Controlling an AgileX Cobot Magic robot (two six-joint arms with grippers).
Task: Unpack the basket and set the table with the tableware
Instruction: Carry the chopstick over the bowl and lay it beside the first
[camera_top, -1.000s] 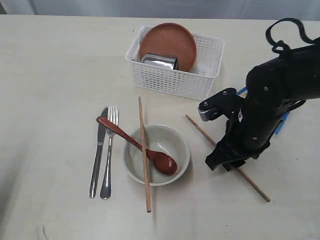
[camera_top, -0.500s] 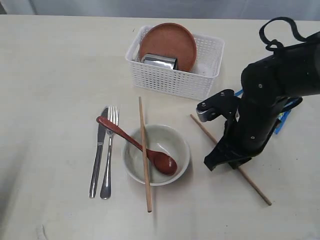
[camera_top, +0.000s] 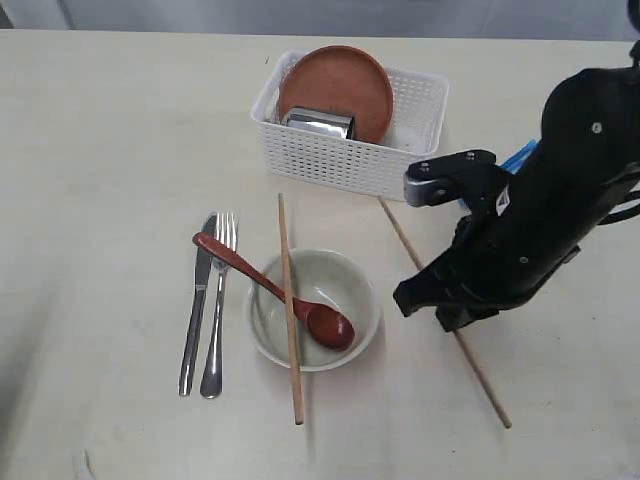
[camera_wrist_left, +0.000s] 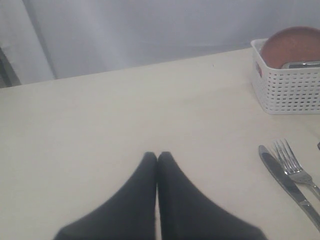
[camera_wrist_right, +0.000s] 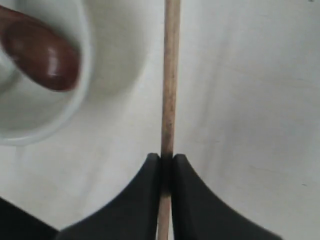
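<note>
Lattice plastic basket (camera_top: 340, 160), shiny steel cup (camera_top: 318, 123), matt wooden chopstick (camera_wrist_right: 170, 75)

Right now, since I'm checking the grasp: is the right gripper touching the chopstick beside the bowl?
Touching. The right wrist view shows the right gripper closed on the chopstick, both fingers against it.

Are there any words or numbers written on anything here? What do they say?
None can be read.
The basket, plate, cup, bowl, spoon and chopsticks are all plain.
The blue packet is mostly hidden behind the right arm, so any print on it cannot be seen.
</note>
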